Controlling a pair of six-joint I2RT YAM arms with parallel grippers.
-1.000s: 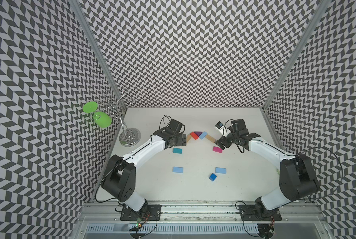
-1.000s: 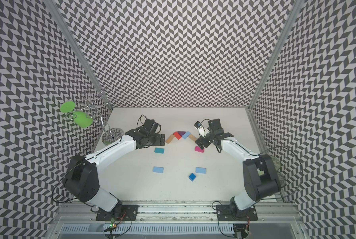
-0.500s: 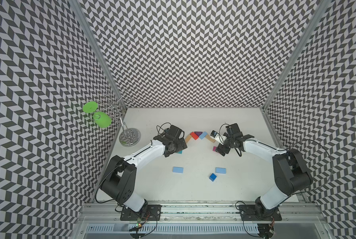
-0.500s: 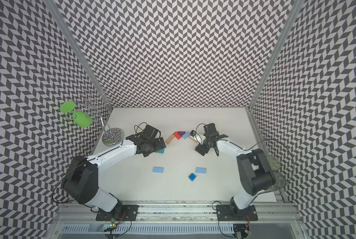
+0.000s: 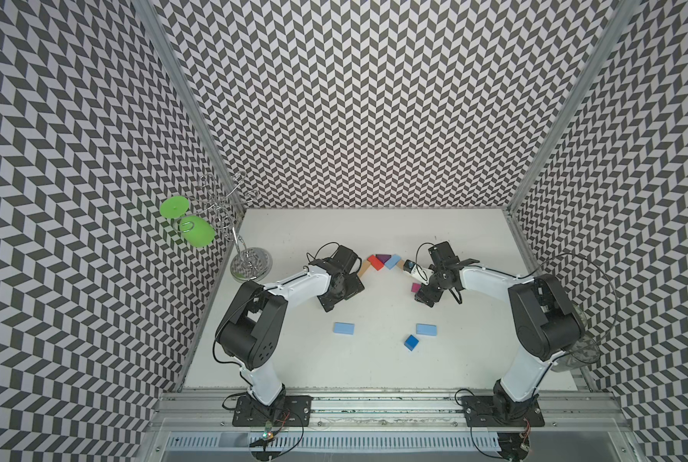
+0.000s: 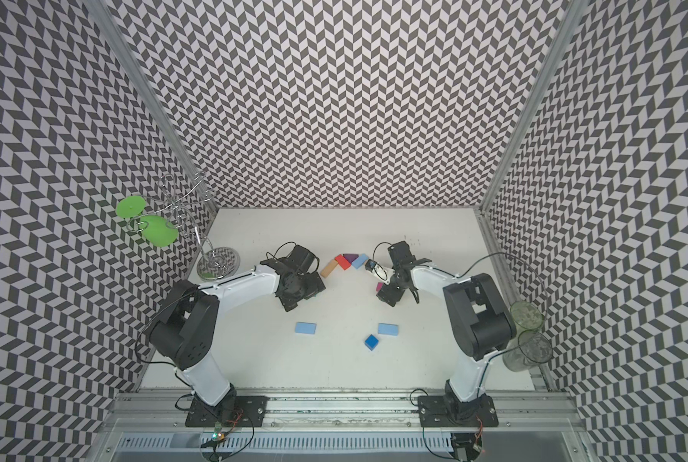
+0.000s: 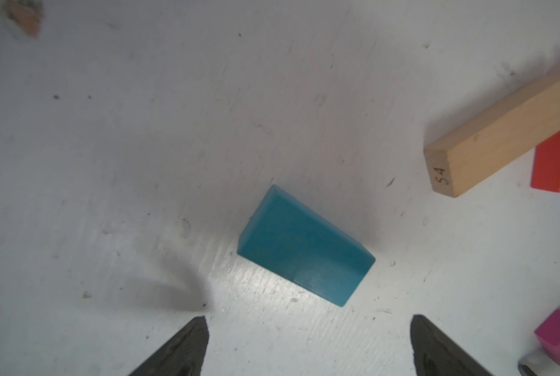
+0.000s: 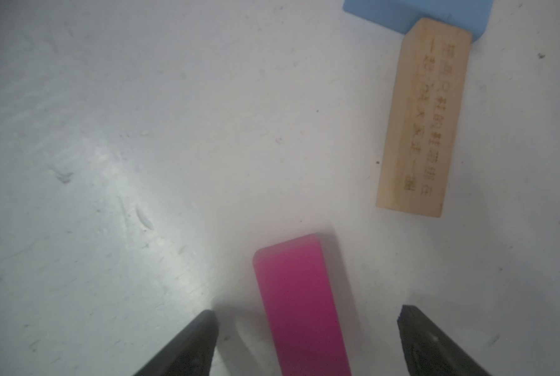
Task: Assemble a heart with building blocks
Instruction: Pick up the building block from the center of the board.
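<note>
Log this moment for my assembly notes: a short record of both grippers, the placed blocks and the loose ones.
left gripper: open, teal block just ahead, untouched
right gripper: open, straddling magenta block, no grip yet
placed arc: tan block, red block, purple triangle, light blue block, second tan block
loose: left light blue rectangle, right light blue rectangle, dark blue cube

green goblet [image 5: 197, 237] hangs on a wire rack [image 5: 251, 265].

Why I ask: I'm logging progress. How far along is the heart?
Done up top: tan block, red block, purple triangle, light blue block, second tan block. In hand: nothing; open left gripper over teal block, open right gripper astride magenta block. Left: those, two loose blue blocks, dark blue cube.
</note>
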